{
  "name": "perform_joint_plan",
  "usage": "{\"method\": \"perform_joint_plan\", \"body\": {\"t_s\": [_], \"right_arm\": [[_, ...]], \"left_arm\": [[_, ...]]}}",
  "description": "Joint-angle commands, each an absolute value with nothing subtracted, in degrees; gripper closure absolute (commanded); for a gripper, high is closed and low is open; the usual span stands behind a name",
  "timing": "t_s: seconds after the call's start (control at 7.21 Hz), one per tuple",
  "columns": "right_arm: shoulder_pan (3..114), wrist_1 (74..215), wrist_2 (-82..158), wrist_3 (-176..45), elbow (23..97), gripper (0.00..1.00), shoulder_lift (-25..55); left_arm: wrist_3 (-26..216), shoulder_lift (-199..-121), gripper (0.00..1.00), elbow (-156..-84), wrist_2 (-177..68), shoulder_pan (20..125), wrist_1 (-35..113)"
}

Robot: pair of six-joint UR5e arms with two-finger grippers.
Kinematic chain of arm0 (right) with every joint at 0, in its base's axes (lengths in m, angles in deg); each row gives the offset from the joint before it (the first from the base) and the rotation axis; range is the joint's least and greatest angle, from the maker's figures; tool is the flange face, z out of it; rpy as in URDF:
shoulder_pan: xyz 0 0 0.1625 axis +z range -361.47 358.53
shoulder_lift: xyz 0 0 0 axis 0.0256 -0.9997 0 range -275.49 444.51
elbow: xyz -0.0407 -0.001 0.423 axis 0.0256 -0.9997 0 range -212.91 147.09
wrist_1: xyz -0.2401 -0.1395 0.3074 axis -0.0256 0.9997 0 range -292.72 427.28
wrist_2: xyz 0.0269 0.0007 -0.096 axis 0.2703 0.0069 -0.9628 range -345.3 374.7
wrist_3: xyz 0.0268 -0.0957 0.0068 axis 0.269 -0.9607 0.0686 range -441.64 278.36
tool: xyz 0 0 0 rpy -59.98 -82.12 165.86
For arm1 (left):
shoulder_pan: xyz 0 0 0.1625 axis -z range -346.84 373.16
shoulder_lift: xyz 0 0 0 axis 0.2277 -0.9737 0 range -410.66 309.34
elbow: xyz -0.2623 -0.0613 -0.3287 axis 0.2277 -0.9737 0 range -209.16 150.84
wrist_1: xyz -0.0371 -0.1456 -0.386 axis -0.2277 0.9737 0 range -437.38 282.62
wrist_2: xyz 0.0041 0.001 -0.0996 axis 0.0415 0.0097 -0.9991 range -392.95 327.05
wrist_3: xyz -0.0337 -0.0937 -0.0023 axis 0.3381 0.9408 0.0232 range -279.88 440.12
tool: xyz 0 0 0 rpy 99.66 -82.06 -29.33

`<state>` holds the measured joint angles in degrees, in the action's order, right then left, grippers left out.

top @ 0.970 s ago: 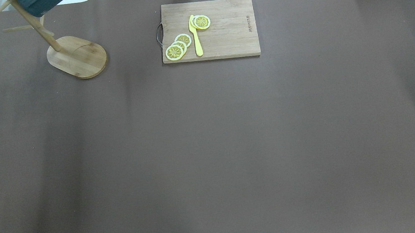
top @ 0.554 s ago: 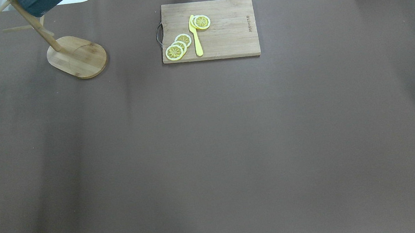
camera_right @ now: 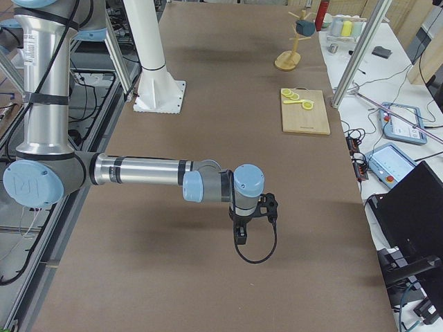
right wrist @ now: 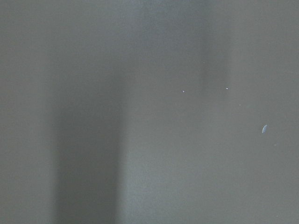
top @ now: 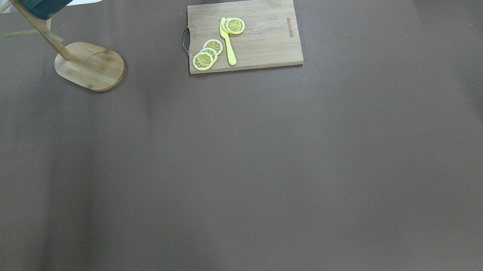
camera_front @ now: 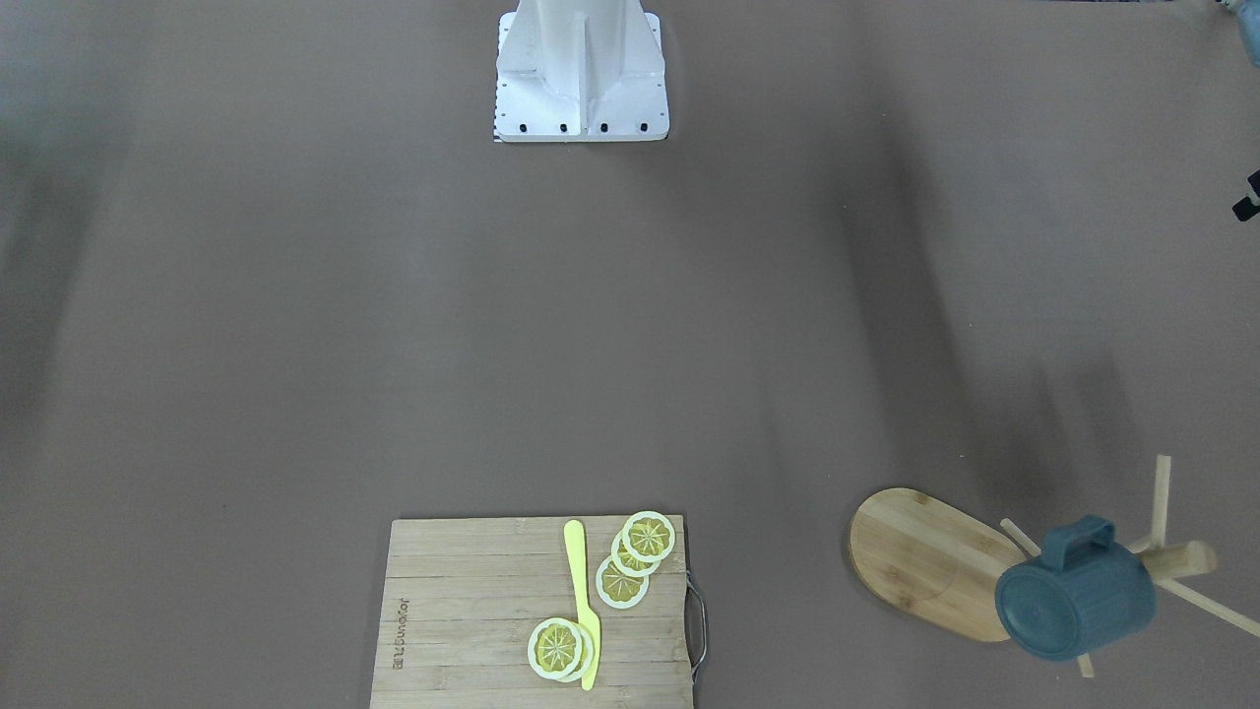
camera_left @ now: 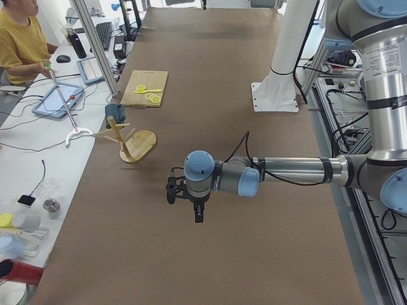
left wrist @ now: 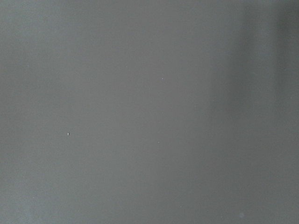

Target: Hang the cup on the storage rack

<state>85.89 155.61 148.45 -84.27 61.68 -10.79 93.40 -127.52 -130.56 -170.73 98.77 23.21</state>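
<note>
My left gripper hangs fingers-down over the brown table, and from this side I cannot tell whether its jaws are parted. At ten o'clock from it, well apart, stands the storage rack with the cup up among its pegs. Farther off at eleven o'clock lies the cutting board, carrying lemon slices.

Brown table bears the storage rack near one corner; cutting board well apart.
</note>
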Motion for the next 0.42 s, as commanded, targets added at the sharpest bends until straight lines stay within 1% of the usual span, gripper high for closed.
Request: {"method": "perform_joint_plan", "body": {"t_s": [0.0, 0.28], "right_arm": [[85.89, 155.61, 148.38, -84.27, 61.75, 0.0, -10.77], [85.89, 155.61, 148.38, -84.36, 61.75, 0.0, -10.86]], "left_arm": [[93.4, -127.57, 0.02, -130.5, -170.76, 98.68, 23.25], [93.4, -127.57, 0.02, -130.5, -170.76, 98.68, 23.43]]}}
